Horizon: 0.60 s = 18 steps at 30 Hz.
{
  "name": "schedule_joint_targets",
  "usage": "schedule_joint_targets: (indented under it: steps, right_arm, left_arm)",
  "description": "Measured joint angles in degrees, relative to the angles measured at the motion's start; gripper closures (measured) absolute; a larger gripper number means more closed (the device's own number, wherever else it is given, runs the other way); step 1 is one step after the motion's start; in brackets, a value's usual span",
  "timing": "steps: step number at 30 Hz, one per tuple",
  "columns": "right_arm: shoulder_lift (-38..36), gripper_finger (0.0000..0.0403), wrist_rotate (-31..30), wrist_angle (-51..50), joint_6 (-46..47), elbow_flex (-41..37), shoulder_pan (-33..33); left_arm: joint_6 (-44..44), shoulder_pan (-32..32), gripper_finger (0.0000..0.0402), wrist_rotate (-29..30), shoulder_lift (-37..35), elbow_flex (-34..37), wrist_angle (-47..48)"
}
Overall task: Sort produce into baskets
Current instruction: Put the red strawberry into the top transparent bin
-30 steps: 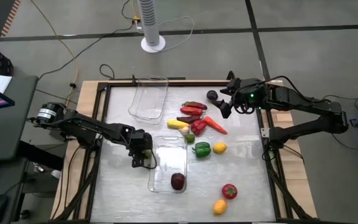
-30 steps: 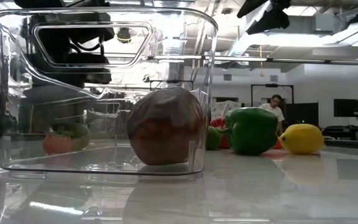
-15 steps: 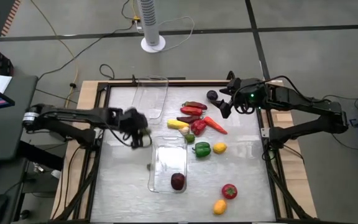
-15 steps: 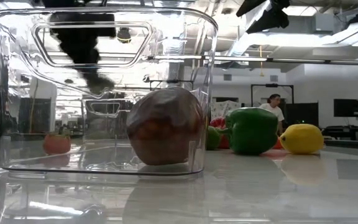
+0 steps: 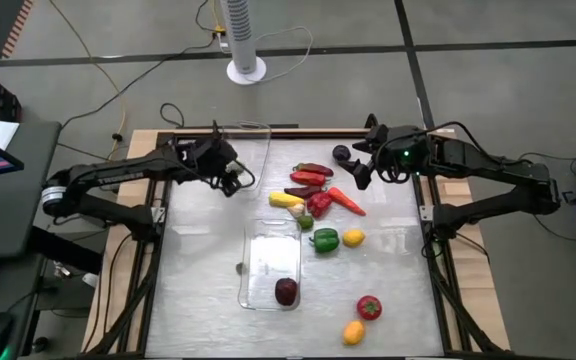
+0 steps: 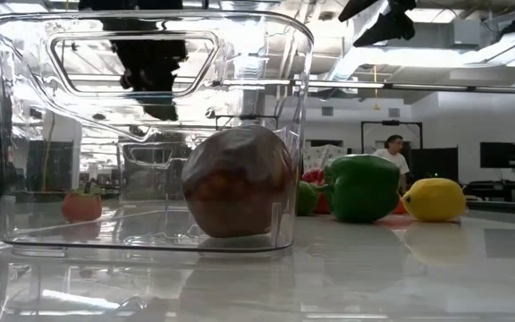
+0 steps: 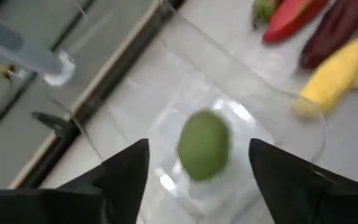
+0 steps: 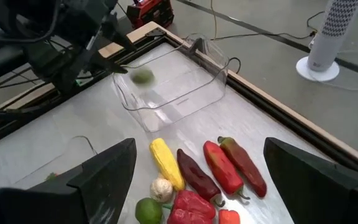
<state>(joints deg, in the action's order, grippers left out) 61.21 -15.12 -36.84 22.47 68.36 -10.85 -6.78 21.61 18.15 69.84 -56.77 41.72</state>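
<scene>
My left gripper (image 5: 230, 176) is open above the far clear basket (image 5: 240, 158). A green lime (image 7: 204, 144) shows blurred between its fingers, apart from both, over the basket's floor; it also shows in the right wrist view (image 8: 143, 76). The near clear basket (image 5: 271, 262) holds a dark plum (image 5: 286, 291). My right gripper (image 5: 360, 168) is open and empty at the far right, beside another dark plum (image 5: 341, 153). Red peppers (image 5: 311, 175), a carrot (image 5: 346, 201) and a green pepper (image 5: 324, 240) lie on the table between the baskets and the right arm.
A lemon (image 5: 353, 237) lies by the green pepper, and a tomato (image 5: 369, 307) and a second lemon (image 5: 353, 332) lie near the front right. A lime (image 5: 305, 222) and a yellow piece (image 5: 286, 199) lie by the near basket's far end. A wooden frame (image 5: 153, 200) rims the table.
My left gripper has risen from the left side of the near basket and gone toward the table's far edge, ending above the far basket. The green lime now shows blurred over that basket's floor. My right arm has kept still.
</scene>
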Motion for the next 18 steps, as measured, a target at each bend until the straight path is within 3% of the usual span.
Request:
schedule_joint_targets:
  steps: [6, 10, 18]
  right_arm:
    - [0.00, 0.0024, 0.00, 0.00, -0.05, 0.00, -0.10]
    - [0.00, 0.0024, 0.00, 0.00, -0.30, 0.00, -0.58]
    - [0.00, 0.0024, -0.04, 0.00, -0.65, 0.00, -0.61]
  left_arm:
    - [1.70, 0.04, 0.0115, -12.48, -1.93, -6.06, 6.63]
    - [-2.66, -4.20, 0.0123, -22.95, -5.74, -7.92, 7.62]
    - [-15.04, -22.32, 0.0134, -23.74, -8.76, -3.31, 14.27]
